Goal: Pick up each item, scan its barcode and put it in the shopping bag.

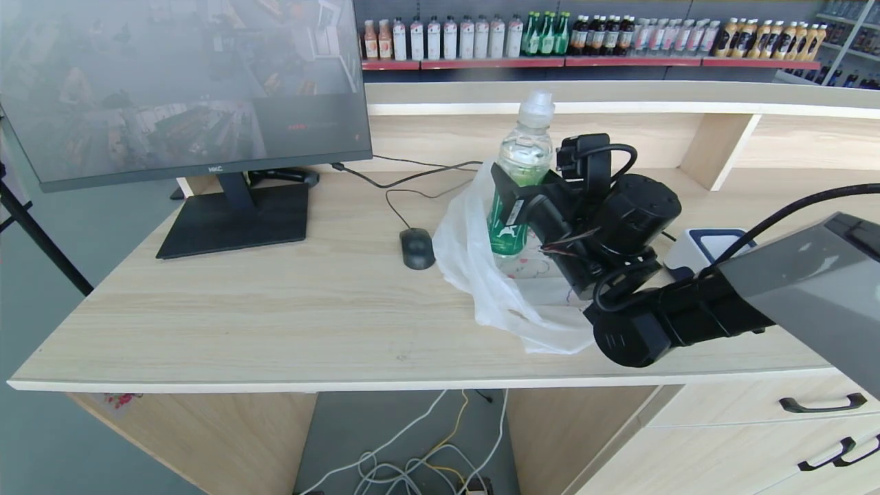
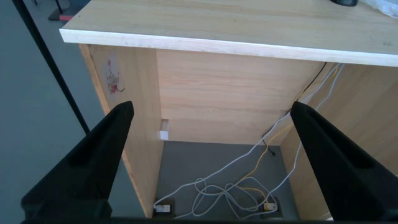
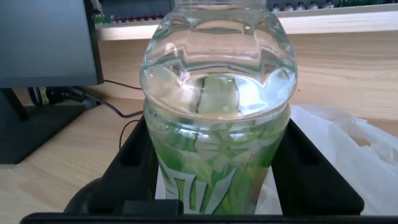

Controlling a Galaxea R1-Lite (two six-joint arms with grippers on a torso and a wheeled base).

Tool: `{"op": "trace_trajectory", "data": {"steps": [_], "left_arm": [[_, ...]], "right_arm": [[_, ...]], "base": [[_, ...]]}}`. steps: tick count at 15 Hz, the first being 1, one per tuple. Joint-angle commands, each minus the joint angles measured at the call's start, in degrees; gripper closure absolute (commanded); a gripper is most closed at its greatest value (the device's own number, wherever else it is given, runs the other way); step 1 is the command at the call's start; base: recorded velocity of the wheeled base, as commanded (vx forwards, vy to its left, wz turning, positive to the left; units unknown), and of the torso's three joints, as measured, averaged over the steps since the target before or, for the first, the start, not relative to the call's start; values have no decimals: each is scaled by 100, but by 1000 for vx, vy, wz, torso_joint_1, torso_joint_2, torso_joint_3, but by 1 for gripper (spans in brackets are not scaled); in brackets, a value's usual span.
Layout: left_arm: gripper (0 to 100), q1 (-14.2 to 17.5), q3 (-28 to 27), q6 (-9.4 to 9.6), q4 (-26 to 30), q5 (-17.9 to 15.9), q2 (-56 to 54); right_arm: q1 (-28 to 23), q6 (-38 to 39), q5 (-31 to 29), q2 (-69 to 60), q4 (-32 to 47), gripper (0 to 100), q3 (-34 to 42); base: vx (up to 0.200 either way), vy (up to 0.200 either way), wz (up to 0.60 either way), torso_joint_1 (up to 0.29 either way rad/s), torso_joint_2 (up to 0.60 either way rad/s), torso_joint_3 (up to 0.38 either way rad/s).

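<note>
Currently the right gripper is clamped on the green-labelled bottle, holding it upright just right of centre in the head view. The bottle's base is at the crumpled white shopping bag lying on the desk; whether it is inside the bag I cannot tell. A mouse sits just left of the bag, and a monitor stands at upper left. The left gripper is out past the desk's edge, fingers spread wide, with loose cables on the floor beneath.
</note>
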Motion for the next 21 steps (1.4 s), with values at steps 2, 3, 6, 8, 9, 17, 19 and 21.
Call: {"op": "trace_trajectory", "data": {"steps": [2, 3, 6, 8, 9, 17, 19, 21], "left_arm": [[0, 2, 0, 2, 0, 0, -2], [0, 2, 0, 2, 0, 0, -2], [0, 2, 0, 2, 0, 0, -2], [0, 2, 0, 2, 0, 0, -2], [0, 2, 0, 2, 0, 0, -2], [0, 2, 0, 2, 0, 0, -2], [0, 2, 0, 2, 0, 0, -2], [0, 2, 0, 2, 0, 0, -2]], "right_arm": [[16, -26, -10, 305, -28, 100, -176], [33, -34, -10, 375, -37, 100, -264], [95, -43, -19, 568, -63, 100, -439], [95, -43, -19, 630, -89, 100, -448], [86, -34, -19, 656, -107, 100, -475], [59, -43, 16, 656, -221, 100, -448], [16, -34, 113, 639, -274, 0, -466], [-2, -34, 113, 595, -291, 0, -396]], "base": [[0, 0, 0, 0, 0, 0], [0, 0, 0, 0, 0, 0], [0, 0, 0, 0, 0, 0], [0, 0, 0, 0, 0, 0], [0, 0, 0, 0, 0, 0], [0, 0, 0, 0, 0, 0], [0, 0, 0, 0, 0, 0], [0, 0, 0, 0, 0, 0]]}}
